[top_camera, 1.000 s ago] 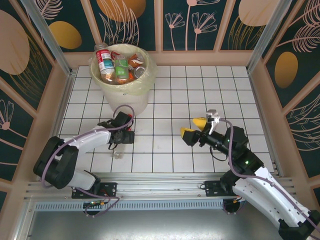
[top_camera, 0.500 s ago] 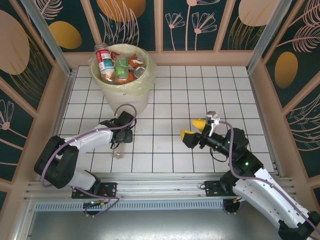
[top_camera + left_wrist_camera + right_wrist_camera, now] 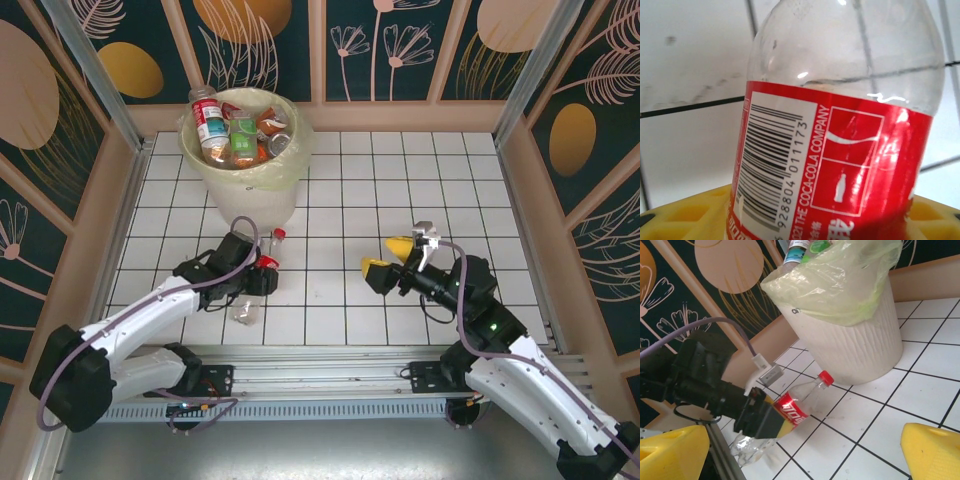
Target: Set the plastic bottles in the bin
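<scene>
White tiled table (image 3: 420, 180), dark grid lines, boxed in by dark teal wall panels (image 3: 400, 40) painted with pale flowers and orange ovals, pale wooden frames between them; a metal rail (image 3: 330, 365) runs along the near edge where both arms are bolted. The bin (image 3: 250, 195) stands at the far left of the tiles, yellowish liner over its rim, heaped with bottles (image 3: 242, 138) – one with a red label stands up at its far-left edge. The left gripper (image 3: 257, 280) is clamped across the red-labelled bottle (image 3: 268, 262), just in front of the bin; from the left wrist I see the label (image 3: 840, 160) wedged between the yellow fingers (image 3: 685, 217). From the right wrist, the bottle (image 3: 796, 411) tilts with its red cap (image 3: 826, 377) raised toward the bin (image 3: 850, 345); the base is blurred, and I can't tell whether it clears the tiles. The right gripper (image 3: 388, 257) hovers mid-table, jaws spread wide and empty. Against the view a second ago – the left arm has swung its elbow back and to the left, its gripper has shifted slightly right, and the bottle's cap now shows clear of the gripper. Right arm and bin unchanged.
</scene>
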`<action>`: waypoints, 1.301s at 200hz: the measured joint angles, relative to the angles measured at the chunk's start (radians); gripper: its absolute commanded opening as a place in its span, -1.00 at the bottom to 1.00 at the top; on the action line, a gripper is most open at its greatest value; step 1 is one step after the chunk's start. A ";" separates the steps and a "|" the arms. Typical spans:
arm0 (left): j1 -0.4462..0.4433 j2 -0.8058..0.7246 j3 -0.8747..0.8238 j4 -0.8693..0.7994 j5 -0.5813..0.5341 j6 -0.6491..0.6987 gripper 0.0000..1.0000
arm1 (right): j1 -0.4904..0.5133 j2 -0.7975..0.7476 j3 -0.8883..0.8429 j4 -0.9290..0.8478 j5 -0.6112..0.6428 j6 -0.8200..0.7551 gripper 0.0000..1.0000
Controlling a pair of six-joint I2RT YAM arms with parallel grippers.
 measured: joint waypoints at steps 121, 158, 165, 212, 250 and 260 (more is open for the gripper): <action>-0.001 0.263 0.856 -0.008 0.134 0.028 0.10 | 0.000 0.002 0.038 -0.007 0.050 0.039 0.96; 0.019 0.463 1.171 -0.045 0.072 -0.006 0.09 | 0.000 -0.018 0.038 -0.008 0.053 0.050 0.96; 0.033 0.490 1.206 -0.047 0.068 -0.017 0.08 | 0.000 -0.019 0.038 -0.008 0.053 0.050 0.96; 0.167 0.603 1.316 -0.045 0.016 -0.092 0.04 | 0.000 -0.031 0.038 -0.008 0.057 0.057 0.96; 0.208 0.637 1.316 -0.003 -0.069 -0.142 0.03 | 0.000 -0.053 0.037 -0.008 0.060 0.065 0.96; 0.215 0.643 1.316 0.013 -0.080 -0.158 0.02 | 0.000 -0.054 0.037 -0.008 0.060 0.067 0.96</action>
